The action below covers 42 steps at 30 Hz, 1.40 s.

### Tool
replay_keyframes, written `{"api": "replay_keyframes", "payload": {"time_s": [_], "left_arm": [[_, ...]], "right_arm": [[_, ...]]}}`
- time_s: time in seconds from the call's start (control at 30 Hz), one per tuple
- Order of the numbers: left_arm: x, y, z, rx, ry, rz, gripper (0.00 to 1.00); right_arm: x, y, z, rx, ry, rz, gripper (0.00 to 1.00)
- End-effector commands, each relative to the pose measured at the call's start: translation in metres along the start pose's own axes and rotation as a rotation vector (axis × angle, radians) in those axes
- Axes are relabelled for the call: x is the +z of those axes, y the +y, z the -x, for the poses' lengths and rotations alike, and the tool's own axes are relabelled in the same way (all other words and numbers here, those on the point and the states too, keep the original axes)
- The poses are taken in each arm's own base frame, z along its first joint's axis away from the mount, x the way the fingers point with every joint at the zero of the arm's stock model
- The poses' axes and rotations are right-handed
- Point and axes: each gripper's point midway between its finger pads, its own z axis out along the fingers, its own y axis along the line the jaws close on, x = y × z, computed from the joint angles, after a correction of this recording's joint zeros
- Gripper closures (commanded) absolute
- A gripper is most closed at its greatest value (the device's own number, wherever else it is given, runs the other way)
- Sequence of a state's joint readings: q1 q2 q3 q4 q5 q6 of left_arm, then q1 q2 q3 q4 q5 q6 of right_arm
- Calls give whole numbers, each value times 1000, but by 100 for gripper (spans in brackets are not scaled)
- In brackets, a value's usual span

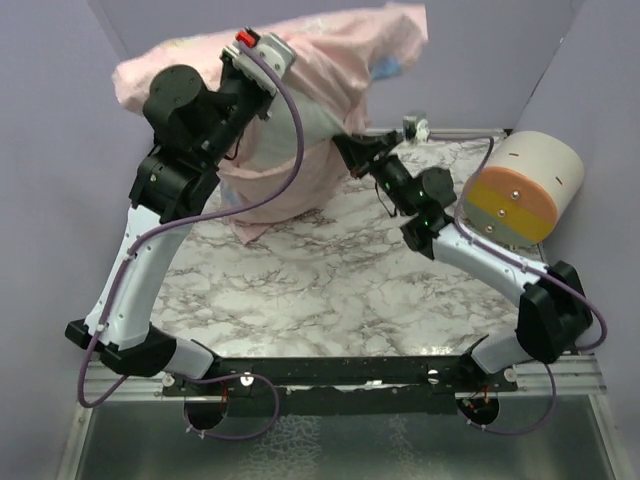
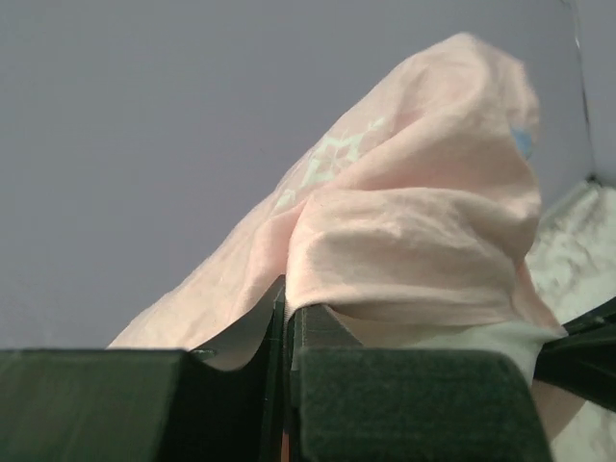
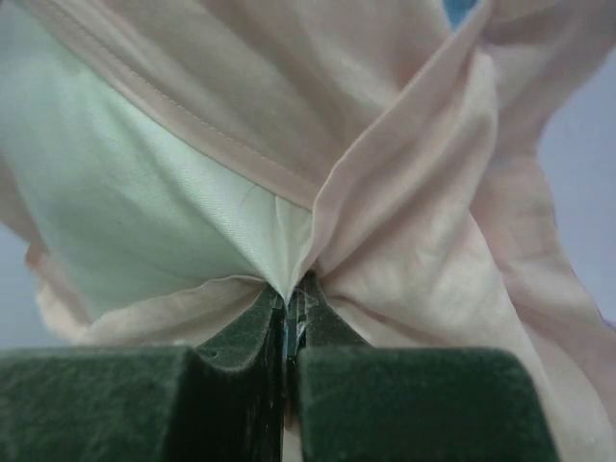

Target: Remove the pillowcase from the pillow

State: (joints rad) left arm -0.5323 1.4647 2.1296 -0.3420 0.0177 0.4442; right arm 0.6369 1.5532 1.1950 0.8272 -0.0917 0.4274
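Note:
The pillowcase [image 1: 300, 60], pale pink side out, hangs bunched high at the back, draped over the white pillow [image 1: 318, 128]. My left gripper [image 1: 252, 62] is raised and shut on a fold of the pillowcase [image 2: 414, 221]; the fabric runs down between its jaws at the left gripper [image 2: 284, 306]. My right gripper [image 1: 348, 150] reaches in from the right, lower down, and is shut on a pinch of the pillow [image 3: 144, 192], whose white cloth narrows into the right gripper [image 3: 290, 294]. Pink pillowcase [image 3: 423, 212] folds lie on both sides of that pinch. Most of the pillow is covered.
A cream-and-orange cylinder [image 1: 522, 188] lies at the right, close to the right arm. The marbled tabletop [image 1: 330, 285] spreads below the hanging cloth. Purple walls [image 1: 60, 120] close in the back and sides.

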Motion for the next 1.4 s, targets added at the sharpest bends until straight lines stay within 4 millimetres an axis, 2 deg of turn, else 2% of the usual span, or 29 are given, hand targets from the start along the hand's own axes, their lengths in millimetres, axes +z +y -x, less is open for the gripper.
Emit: {"api": "replay_keyframes", "payload": {"time_s": [0.0,0.1,0.17,0.2,0.3,0.33,0.4,0.47,0.53,0.63,0.77,0.87,1.0,1.2,1.37], "left_arm": [[-23,-43,-58,-79,159,-115,100],[-34,-69,-102,-115,291,-181,100],[-35,-79,-117,-128,345,-209,100],[-34,-81,-120,-138,355,-214,100],[-30,-85,-119,-159,358,-228,100],[-29,-87,-120,-163,362,-237,100],[-28,-89,-119,-170,370,-252,100],[-28,-93,-122,-175,381,-275,100],[-28,-98,-123,-187,388,-295,100],[-24,-102,-122,-204,389,-313,100],[-19,-104,-119,-216,387,-325,100],[-18,-103,-116,-216,378,-326,100],[-22,-105,-113,-217,381,-347,100],[-29,-111,-110,-221,389,-396,100],[-36,-117,-109,-222,394,-434,100]], "right_arm": [[-73,10,-29,-31,90,26,99],[-115,-7,-59,-24,227,-73,98],[-133,-13,-65,-30,267,-111,94],[-139,-15,-66,-36,280,-127,87],[-143,-17,-51,-57,302,-174,42],[-143,-16,-42,-69,302,-182,32],[-142,-11,-18,-89,287,-196,24],[-145,-2,3,-106,253,-177,20],[-144,17,20,-152,224,-99,17],[-135,50,28,-253,238,4,10],[-117,92,26,-358,255,151,8],[-100,109,8,-409,319,240,7],[-80,104,-12,-491,350,246,4],[-53,94,-28,-648,364,255,1],[-39,89,-27,-781,326,261,1]]}}
